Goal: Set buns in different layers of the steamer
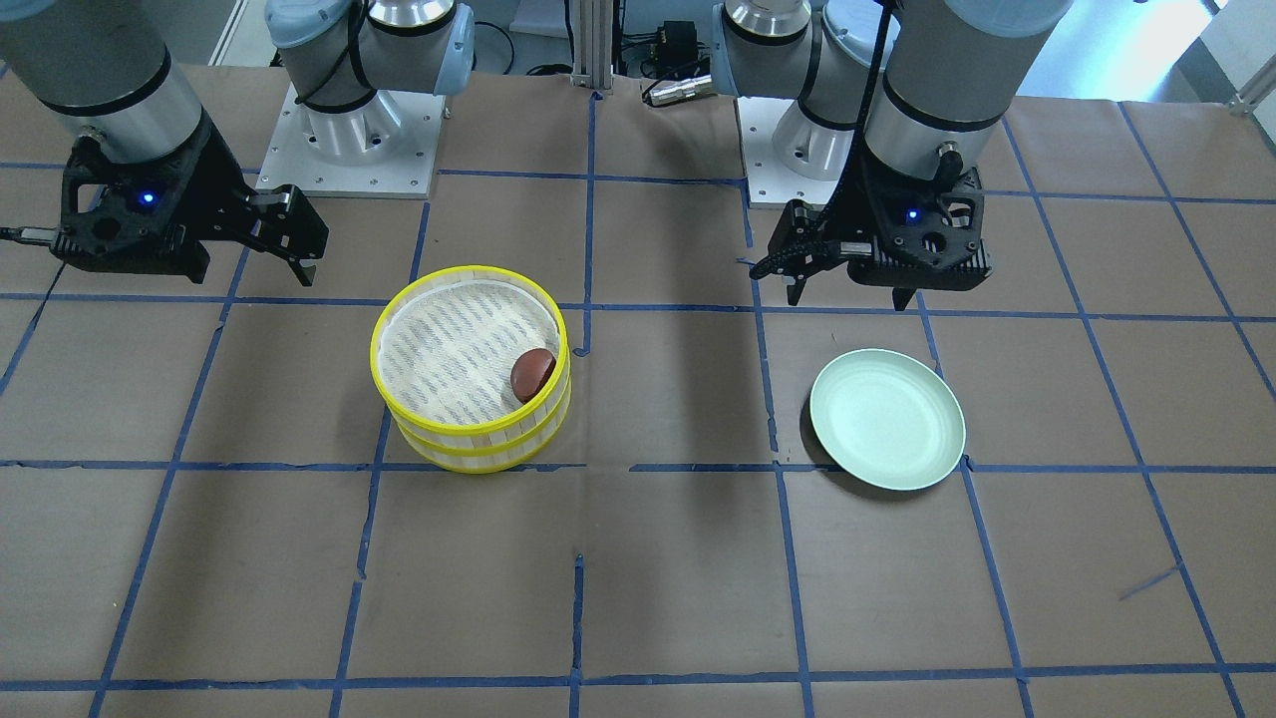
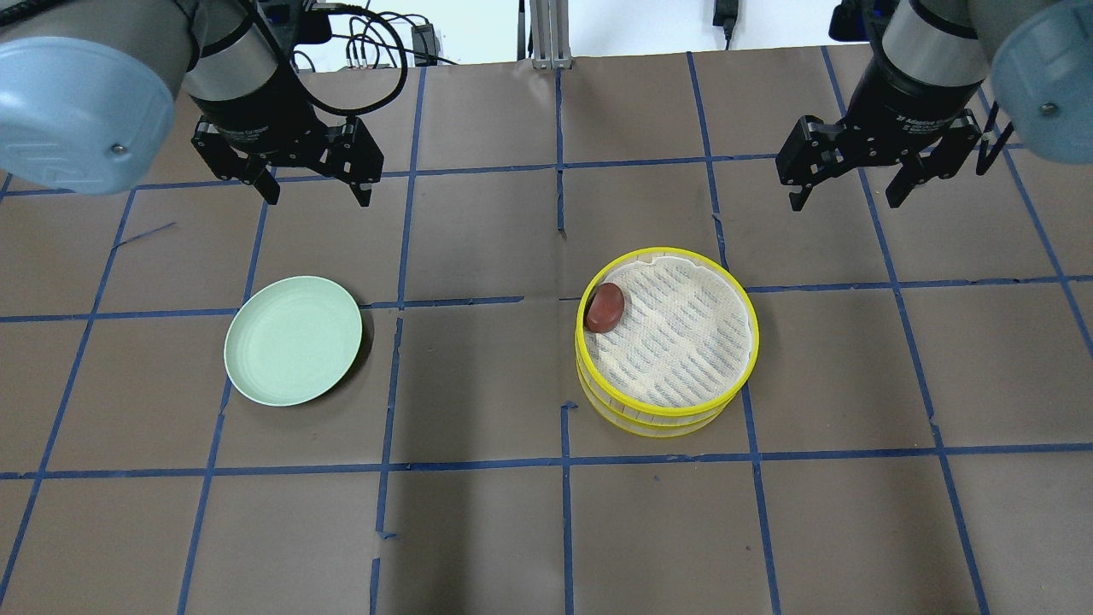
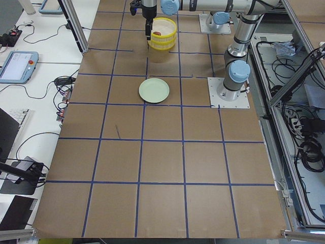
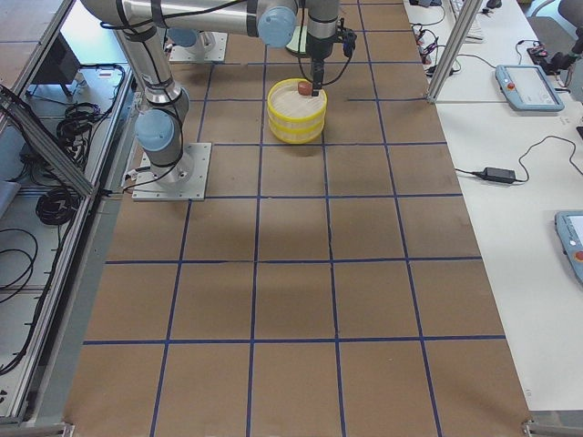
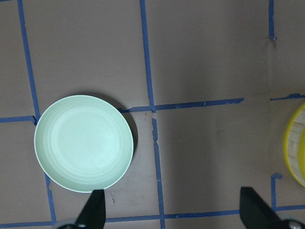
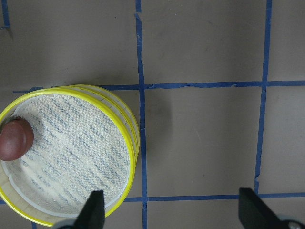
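The steamer stands as two stacked yellow-rimmed trays right of the table's middle; it also shows in the front view and the right wrist view. The dark reddish-brown bun lies on the top tray's mesh floor against the rim, also seen in the front view and the right wrist view. The white bun is not in view. My left gripper hangs open and empty behind the plate. My right gripper hangs open and empty behind and to the right of the steamer.
An empty pale green plate lies on the table's left half, below my left gripper in the left wrist view. The brown table is marked with a grid of blue tape. Both arm bases stand at the robot's edge.
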Motion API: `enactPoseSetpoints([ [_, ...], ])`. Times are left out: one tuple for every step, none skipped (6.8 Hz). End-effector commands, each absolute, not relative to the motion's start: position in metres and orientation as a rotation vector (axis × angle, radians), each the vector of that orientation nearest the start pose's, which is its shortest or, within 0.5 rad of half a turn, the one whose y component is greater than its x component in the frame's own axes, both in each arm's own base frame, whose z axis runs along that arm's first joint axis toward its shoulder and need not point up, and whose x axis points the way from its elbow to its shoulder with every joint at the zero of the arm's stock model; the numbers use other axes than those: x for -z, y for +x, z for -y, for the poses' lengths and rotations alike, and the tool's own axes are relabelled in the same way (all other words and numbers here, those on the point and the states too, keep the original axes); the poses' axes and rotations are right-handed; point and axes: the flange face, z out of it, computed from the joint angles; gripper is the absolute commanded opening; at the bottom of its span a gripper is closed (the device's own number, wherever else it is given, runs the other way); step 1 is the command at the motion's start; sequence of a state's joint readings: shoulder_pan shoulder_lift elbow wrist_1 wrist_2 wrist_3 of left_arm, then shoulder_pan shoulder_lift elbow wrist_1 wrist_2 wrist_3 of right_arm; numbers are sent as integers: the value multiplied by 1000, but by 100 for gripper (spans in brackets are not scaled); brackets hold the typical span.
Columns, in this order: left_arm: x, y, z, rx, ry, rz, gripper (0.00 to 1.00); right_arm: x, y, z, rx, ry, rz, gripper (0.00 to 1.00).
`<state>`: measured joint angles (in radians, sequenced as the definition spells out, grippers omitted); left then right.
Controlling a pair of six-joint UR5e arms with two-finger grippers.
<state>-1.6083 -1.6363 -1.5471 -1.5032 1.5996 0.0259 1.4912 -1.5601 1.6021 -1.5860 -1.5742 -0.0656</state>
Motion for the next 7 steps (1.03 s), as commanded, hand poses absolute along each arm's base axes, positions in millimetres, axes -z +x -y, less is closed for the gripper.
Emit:
enactPoseSetpoints([
  [-472, -147, 516, 34, 90, -3111, 100, -485, 97, 494, -12, 27, -3144, 100],
  [-468, -148, 515, 19, 88, -3116, 100, -487, 97, 492, -17, 29, -3144, 100],
  [-467, -146, 515, 12, 84, -3120, 100, -488, 97, 492, -12, 29, -3144, 100],
  [-460, -146, 511, -73, 80, -3121, 100, -488, 98, 492, -12, 29, -3144, 100],
  [-460, -149, 510, -84, 79, -3144, 100, -486, 98, 493, -15, 27, -3144, 100],
  [-459, -150, 510, -89, 82, -3147, 100, -486, 99, 492, -15, 27, -3142, 100],
  [-459, -150, 510, -87, 82, -3148, 100, -486, 99, 492, -15, 27, -3142, 100],
])
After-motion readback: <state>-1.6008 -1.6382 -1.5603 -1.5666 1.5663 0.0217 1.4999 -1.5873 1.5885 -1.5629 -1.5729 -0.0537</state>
